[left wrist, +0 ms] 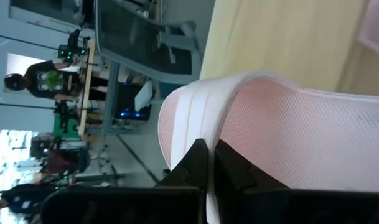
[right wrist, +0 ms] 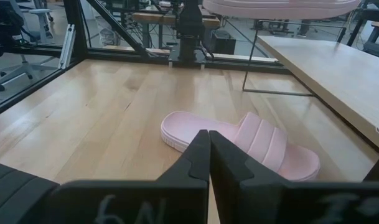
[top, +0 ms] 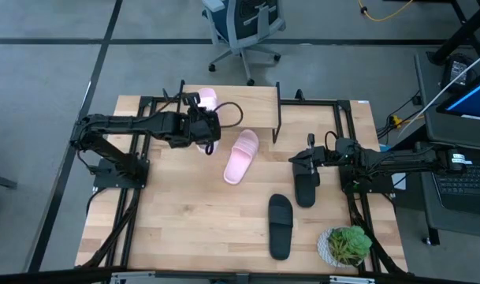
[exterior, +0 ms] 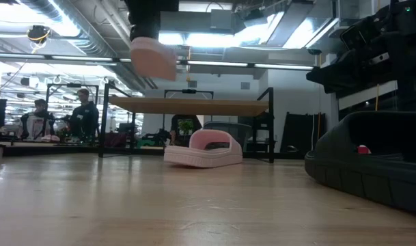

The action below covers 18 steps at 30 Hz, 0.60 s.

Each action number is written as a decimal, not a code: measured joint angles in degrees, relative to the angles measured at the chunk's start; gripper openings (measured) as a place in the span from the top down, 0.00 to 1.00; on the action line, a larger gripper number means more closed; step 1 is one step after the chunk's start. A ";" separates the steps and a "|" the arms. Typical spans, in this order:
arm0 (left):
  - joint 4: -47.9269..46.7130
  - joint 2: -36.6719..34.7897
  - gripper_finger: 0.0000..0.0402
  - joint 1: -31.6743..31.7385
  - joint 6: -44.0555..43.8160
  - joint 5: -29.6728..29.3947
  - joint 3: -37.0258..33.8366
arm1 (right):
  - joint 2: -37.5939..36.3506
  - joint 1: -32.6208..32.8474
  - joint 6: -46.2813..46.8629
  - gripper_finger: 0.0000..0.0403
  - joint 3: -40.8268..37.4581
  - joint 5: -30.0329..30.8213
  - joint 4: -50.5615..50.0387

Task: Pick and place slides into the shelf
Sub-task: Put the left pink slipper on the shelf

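Left gripper point(top: 206, 126) clenched a pale pink slide point(top: 206, 100) above the shelf point(top: 255, 110), while the right gripper point(top: 306, 162), pinched shut, hovered over a black slide point(top: 305, 189).

Two pale pink slides, one lifted point(top: 207, 98) and one lying point(top: 241, 157); two black slides point(top: 280, 226) point(top: 306, 188). Light wooden shelf point(top: 251, 106) with black legs; pale wood-grain bench point(top: 192, 221). Green plant point(top: 348, 244) in a white pot.
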 joint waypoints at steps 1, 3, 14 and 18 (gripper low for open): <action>0.02 0.00 1.00 0.76 0.66 0.01 0.00 | 0.00 0.00 0.02 0.98 0.00 0.00 -0.02; 0.03 0.00 1.00 2.29 1.83 0.49 0.00 | 0.00 0.00 0.02 0.98 0.00 0.00 -0.02; 1.38 0.00 1.00 9.62 7.73 5.02 0.00 | 0.00 0.00 0.07 0.98 0.00 0.00 -0.10; 2.05 0.00 1.00 11.75 8.92 6.69 0.00 | 0.00 0.00 0.09 0.98 0.00 0.00 -0.16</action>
